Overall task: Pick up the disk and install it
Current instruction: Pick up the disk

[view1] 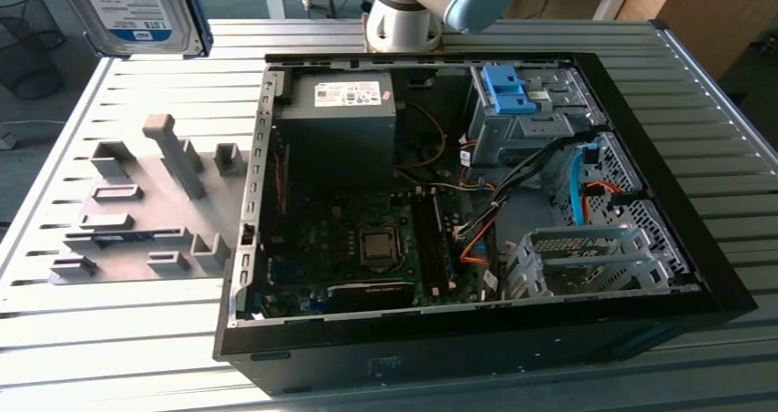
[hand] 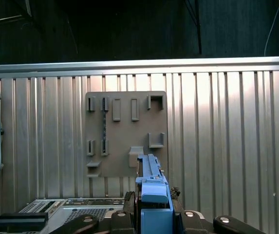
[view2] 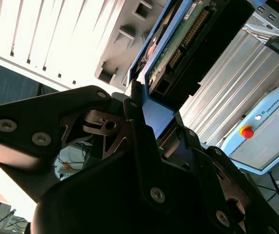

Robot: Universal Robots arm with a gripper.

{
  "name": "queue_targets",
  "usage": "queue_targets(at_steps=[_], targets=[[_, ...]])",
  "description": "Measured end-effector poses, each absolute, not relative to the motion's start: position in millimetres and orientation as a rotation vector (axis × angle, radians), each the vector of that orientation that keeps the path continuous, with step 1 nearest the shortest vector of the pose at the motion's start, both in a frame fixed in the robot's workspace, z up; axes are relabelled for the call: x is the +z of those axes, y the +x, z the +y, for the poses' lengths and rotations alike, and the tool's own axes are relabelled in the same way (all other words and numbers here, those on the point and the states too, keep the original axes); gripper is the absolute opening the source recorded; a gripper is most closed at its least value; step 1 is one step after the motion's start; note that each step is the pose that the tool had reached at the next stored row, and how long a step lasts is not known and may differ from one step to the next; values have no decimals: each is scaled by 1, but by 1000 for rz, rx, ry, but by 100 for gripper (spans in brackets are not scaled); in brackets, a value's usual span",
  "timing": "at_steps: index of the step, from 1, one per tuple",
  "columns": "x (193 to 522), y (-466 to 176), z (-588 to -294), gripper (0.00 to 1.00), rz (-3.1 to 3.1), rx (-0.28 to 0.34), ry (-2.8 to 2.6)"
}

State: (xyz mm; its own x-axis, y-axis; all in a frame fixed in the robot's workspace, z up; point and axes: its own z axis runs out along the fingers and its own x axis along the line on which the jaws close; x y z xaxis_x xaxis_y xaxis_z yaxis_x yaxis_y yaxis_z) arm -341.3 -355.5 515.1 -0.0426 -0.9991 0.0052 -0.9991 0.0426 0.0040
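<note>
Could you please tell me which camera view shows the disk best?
The exterior view: the disk shows its labelled face and blue bracket. The second wrist view shows its circuit-board side, clamped in the gripper; the first wrist view shows it edge-on.

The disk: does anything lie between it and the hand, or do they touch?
Nothing lies between them: they touch. In the second wrist view the hand is shut directly on the blue-edged end of the disk.
</note>
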Motion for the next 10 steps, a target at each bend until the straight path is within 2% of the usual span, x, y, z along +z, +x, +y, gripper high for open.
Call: queue_targets(at_steps=[10], targets=[[515, -327, -356, 36, -2263, 1, 2169]])
